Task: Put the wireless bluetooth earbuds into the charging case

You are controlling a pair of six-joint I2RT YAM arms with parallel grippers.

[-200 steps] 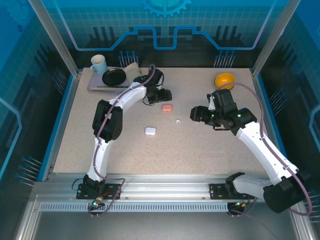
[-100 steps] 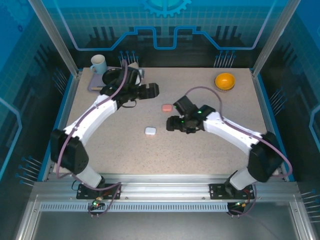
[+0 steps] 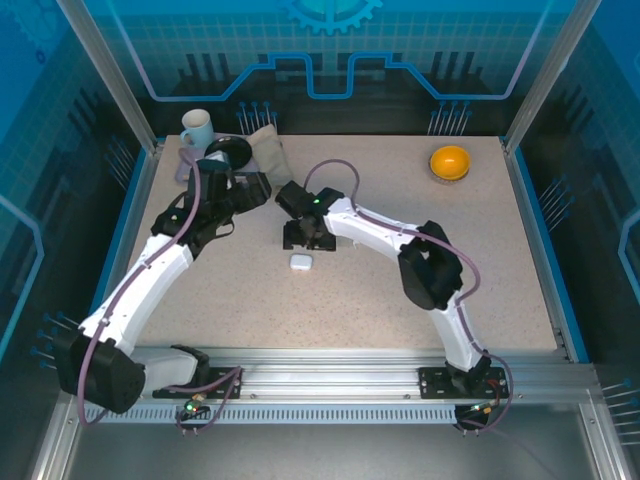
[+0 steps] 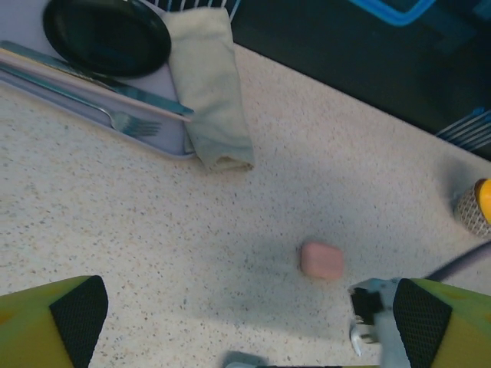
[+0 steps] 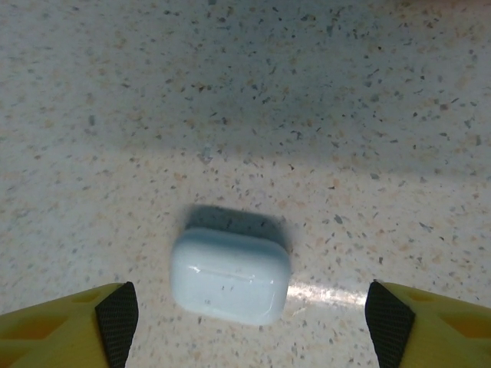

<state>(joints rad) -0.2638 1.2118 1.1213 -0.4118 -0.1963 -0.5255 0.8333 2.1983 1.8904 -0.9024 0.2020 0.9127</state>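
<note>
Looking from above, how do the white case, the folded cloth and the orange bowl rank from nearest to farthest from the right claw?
1. White case, just on the near side of the right claw.
2. Cloth, back left, near the mug.
3. Orange bowl, back right corner.

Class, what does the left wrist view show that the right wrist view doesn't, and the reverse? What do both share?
Left wrist: the pink case, a folded cloth, and a black plate and fork on a tray. Right wrist: the closed white case. Both: the speckled table and an open gripper, the left gripper and right gripper respectively.
</note>
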